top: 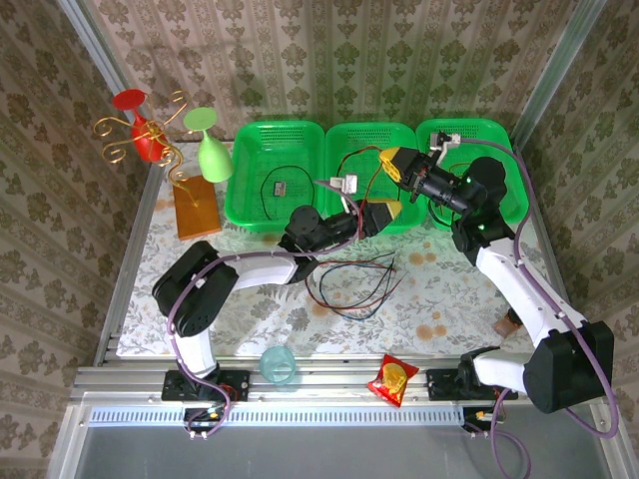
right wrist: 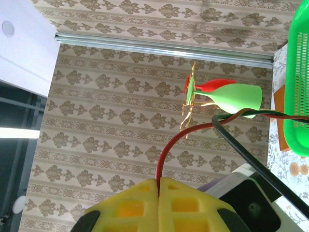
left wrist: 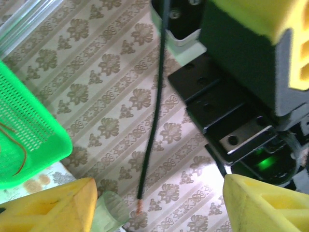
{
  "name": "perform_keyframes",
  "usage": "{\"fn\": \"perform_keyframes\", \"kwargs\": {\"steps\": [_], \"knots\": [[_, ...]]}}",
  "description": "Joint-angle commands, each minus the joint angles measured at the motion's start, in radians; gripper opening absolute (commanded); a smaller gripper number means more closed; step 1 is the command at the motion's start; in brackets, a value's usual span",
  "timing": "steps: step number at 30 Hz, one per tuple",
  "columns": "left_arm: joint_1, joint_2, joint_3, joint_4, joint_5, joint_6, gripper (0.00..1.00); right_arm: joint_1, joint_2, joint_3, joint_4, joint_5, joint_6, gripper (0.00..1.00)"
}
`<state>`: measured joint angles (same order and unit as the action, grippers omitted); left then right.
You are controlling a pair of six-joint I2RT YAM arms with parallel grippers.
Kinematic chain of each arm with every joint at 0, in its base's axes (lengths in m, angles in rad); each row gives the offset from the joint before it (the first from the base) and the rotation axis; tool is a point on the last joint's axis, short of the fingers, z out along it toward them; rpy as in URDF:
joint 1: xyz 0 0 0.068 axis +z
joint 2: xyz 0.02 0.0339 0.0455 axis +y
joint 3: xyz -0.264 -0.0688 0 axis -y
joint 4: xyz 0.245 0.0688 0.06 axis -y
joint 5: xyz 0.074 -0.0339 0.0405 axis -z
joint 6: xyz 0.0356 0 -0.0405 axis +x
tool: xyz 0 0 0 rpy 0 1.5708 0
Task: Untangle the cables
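the thin loose cables, red-orange, black and dark blue [top: 354, 284], lie mostly in one tangled loop on the flowered table cover [top: 439, 299], just in front of the middle green plastic basket [top: 371, 127]. apart from that pile, one red-orange strand [right wrist: 166, 150] hangs in the air from the right pincer [right wrist: 158, 191]. its yellow fingers are pressed together on the strand, pinching it right at the tips. a black strand [left wrist: 152, 121] hangs close by, and its bare copper end dangles free in the air.

i read this as the separating step: one wire is held up and the next is to be picked off it.

my left pincer [left wrist: 159, 207] is spread wide, one yellow finger on each side of that black strand. it touches nothing and holds nothing. the strand's tip sits about level with the fingertips, so closing here might only catch the last bit of it. i think the next move calls for reaching further along the black strand, closing on it, then drawing it gently away from the red-orange one.
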<state>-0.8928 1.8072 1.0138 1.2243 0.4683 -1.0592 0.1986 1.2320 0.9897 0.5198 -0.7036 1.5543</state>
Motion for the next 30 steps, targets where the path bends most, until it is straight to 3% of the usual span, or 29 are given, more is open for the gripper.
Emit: {"fn": "perform_keyframes", "kwargs": {"steps": [1,5,7,9,11,19,23,30], "knots": [[-0.013,0.025,0.043,0.066,0.018,-0.003,0.69,-0.007,0.001,0.017,0.042,-0.015,0.018,0.00],[-0.015,0.060,0.079,0.069,0.013,-0.017,0.64,-0.009,-0.001,0.004,0.060,-0.014,0.034,0.00],[-0.012,0.075,0.093,0.072,0.006,-0.024,0.55,-0.008,0.000,-0.003,0.073,-0.016,0.042,0.00],[-0.006,0.091,0.108,0.077,0.007,-0.043,0.20,-0.015,-0.002,-0.007,0.077,-0.019,0.045,0.00],[-0.001,0.099,0.114,0.078,0.011,-0.060,0.01,-0.022,-0.003,-0.014,0.077,-0.021,0.046,0.00],[0.026,-0.025,-0.083,0.023,-0.103,-0.023,0.00,-0.064,-0.030,-0.032,0.027,-0.033,0.006,0.00],[0.025,-0.231,-0.214,-0.277,-0.203,0.098,0.00,-0.098,-0.069,-0.016,-0.105,-0.033,-0.089,0.00],[0.051,-0.595,-0.289,-0.819,-0.268,0.269,0.00,-0.162,-0.156,0.044,-0.441,0.007,-0.353,0.00]]}}
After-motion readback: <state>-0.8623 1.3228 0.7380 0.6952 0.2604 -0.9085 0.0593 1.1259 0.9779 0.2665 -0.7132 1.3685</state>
